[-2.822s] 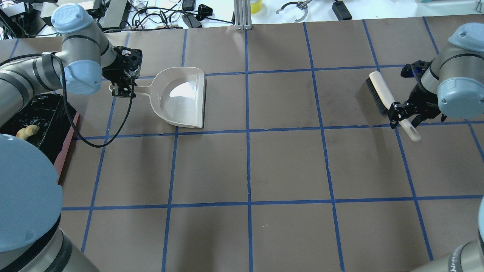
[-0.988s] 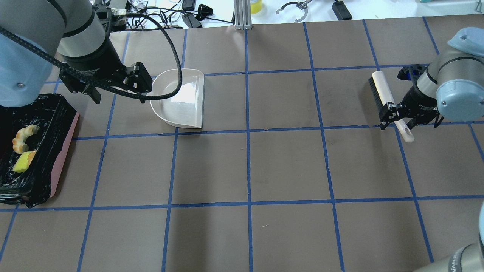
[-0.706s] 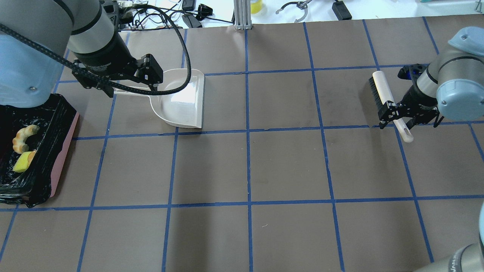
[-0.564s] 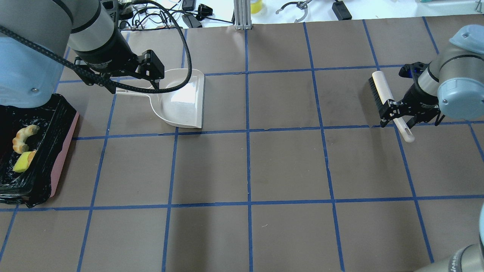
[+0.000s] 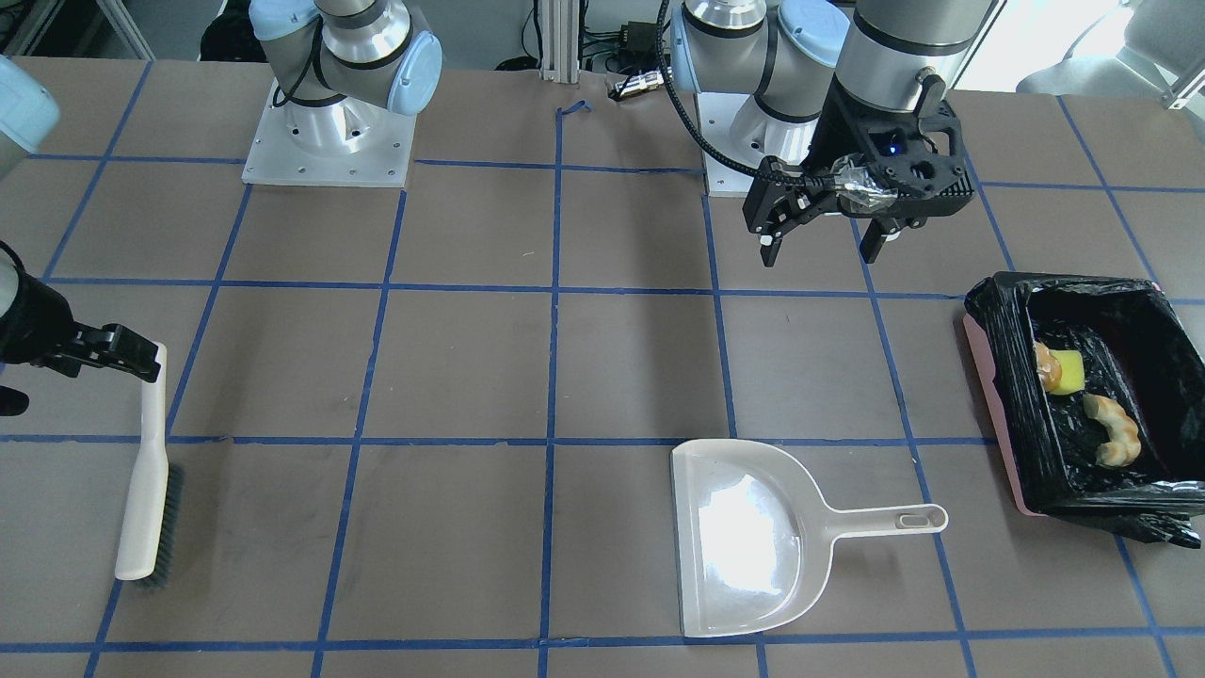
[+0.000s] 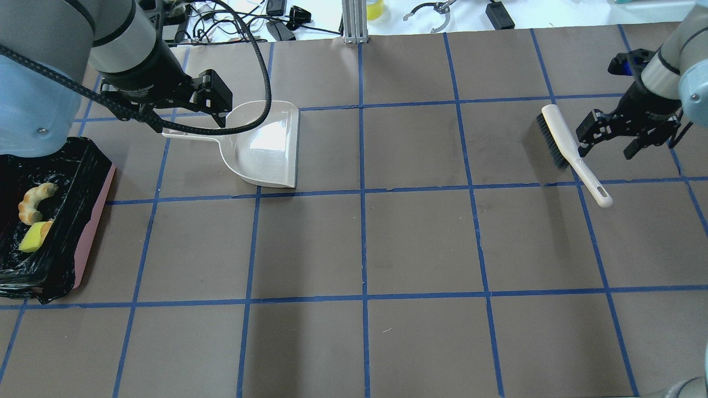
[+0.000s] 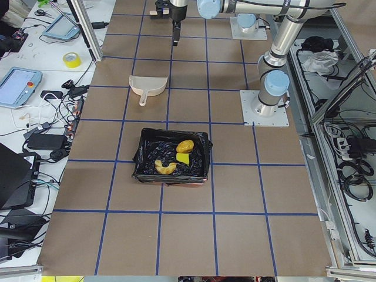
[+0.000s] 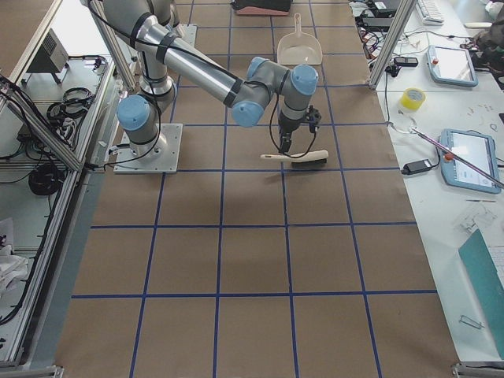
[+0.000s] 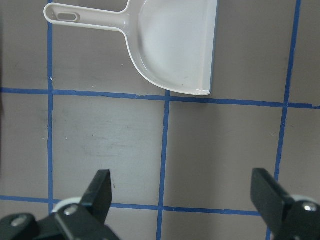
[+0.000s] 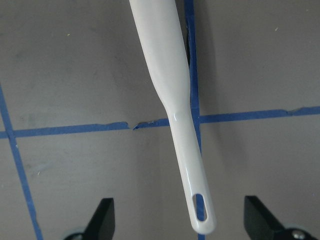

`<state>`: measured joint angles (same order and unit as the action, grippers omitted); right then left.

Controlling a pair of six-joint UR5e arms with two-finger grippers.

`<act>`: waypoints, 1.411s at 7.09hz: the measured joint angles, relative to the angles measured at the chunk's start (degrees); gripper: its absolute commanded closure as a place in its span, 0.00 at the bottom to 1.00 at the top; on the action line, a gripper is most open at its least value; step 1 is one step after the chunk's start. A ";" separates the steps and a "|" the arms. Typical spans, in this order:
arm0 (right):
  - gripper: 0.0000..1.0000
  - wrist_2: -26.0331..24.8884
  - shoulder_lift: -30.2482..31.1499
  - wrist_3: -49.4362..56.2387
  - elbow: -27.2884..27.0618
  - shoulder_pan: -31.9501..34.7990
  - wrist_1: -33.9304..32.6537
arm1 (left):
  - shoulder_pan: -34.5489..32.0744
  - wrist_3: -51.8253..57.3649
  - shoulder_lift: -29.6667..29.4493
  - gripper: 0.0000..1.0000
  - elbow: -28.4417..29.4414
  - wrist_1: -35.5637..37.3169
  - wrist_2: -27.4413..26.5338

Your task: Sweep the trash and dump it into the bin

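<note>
The bin [image 6: 83, 166] stands at the table's left edge. In it lie the croissant [image 6: 34, 202] and the yellow-green wedge [image 6: 32, 237], with the amber potato piece [image 5: 1043, 363] beside the wedge. The beige dustpan [image 6: 265, 149] lies empty on the table. My left gripper [image 6: 185, 110] hangs open and empty above its handle, and the left wrist view [image 9: 182, 187] shows it well above the pan [image 9: 175, 45]. The white brush [image 6: 558, 138] lies on the table at the right. My right gripper [image 6: 607, 149] is open, raised above the brush handle [image 10: 172, 100].
An aluminium post [image 6: 354, 22], cables and small devices line the far edge of the table. Blue tape lines divide the brown tabletop into squares. The bin also shows in the front view [image 5: 998, 311] at its right edge.
My right gripper has let go of the brush handle and risen up and away; the brush now lies free. My left gripper has risen well above the dustpan handle.
</note>
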<state>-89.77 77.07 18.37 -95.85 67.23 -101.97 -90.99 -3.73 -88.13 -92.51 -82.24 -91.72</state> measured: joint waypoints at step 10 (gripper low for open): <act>0.01 0.13 13.36 -16.66 10.00 24.08 19.03 | 0.91 1.11 0.43 0.00 -0.04 -0.38 -0.12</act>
<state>-89.64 90.43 1.71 -85.85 91.31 -82.94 -90.08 -2.61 -87.71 -92.55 -82.62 -91.84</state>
